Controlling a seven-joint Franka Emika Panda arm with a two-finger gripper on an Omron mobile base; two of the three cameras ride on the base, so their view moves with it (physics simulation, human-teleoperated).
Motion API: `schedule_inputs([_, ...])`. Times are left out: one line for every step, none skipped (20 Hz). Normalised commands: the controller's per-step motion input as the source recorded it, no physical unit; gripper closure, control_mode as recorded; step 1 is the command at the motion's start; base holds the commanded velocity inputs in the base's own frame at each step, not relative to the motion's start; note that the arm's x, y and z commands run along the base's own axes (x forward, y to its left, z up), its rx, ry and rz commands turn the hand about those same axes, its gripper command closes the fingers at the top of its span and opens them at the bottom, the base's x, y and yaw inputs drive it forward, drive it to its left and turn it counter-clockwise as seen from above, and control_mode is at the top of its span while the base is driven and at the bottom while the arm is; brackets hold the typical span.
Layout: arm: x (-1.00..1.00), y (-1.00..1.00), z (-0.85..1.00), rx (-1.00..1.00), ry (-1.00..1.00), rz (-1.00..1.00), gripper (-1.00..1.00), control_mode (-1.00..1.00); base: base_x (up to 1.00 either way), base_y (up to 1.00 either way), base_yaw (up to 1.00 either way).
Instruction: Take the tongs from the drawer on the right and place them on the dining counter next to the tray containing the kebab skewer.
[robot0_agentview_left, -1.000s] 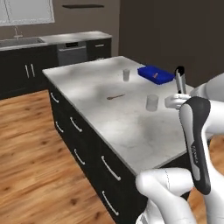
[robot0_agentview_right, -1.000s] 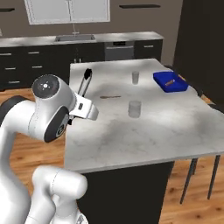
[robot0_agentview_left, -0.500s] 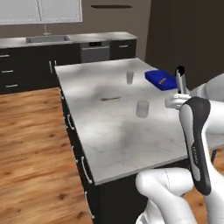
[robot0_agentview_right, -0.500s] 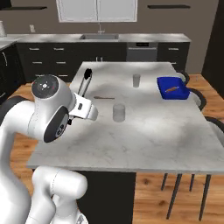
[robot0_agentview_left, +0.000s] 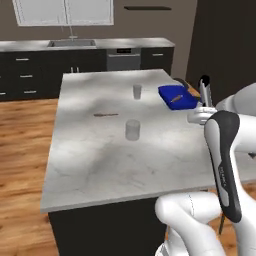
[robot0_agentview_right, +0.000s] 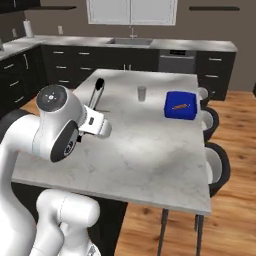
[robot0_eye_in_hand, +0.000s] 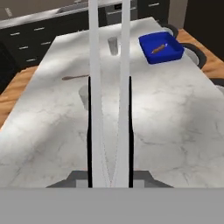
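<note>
Gripper (robot0_eye_in_hand: 109, 144) clamped on tongs (robot0_eye_in_hand: 109, 65), raised above dining counter (robot0_eye_in_hand: 175, 122). Tray (robot0_eye_in_hand: 161, 49) with kebab skewer (robot0_eye_in_hand: 158, 48) at 1 o'clock near far counter edge; bare marble between.

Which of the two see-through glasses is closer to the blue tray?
The clear glass at the far end of the marbled counter, level with the bright blue rectangular tray. The other clear glass stands nearer the counter's middle.
</note>
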Motion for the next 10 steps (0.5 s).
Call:
schedule_inputs([0.0, 0.0, 0.0, 0.0, 0.0, 0.0, 1.0, 1.0, -0.24, -1.0, 0.26])
schedule_inputs([0.0, 0.0, 0.0, 0.0, 0.0, 0.0, 1.0, 1.0, -0.25, -1.0, 0.26])
schedule_inputs([0.0, 0.0, 0.0, 0.0, 0.0, 0.0, 1.0, 1.0, -0.31, -1.0, 0.25])
schedule_inputs([0.0, 0.0, 0.0, 0.0, 0.0, 0.0, 1.0, 1.0, -0.32, -1.0, 0.25])
schedule_inputs([0.0, 0.0, 0.0, 0.0, 0.0, 0.0, 1.0, 1.0, -0.34, -1.0, 0.25])
schedule_inputs([0.0, 0.0, 0.0, 0.0, 0.0, 0.0, 1.0, 1.0, -0.34, -1.0, 0.25])
schedule_inputs([0.0, 0.0, 0.0, 0.0, 0.0, 0.0, 1.0, 1.0, -0.34, -1.0, 0.25])
schedule_inputs([0.0, 0.0, 0.0, 0.0, 0.0, 0.0, 1.0, 1.0, -0.29, -1.0, 0.25])
schedule_inputs([0.0, 0.0, 0.0, 0.0, 0.0, 0.0, 1.0, 1.0, -0.27, -1.0, 0.25])
schedule_inputs([0.0, 0.0, 0.0, 0.0, 0.0, 0.0, 1.0, 1.0, -0.31, -1.0, 0.25])
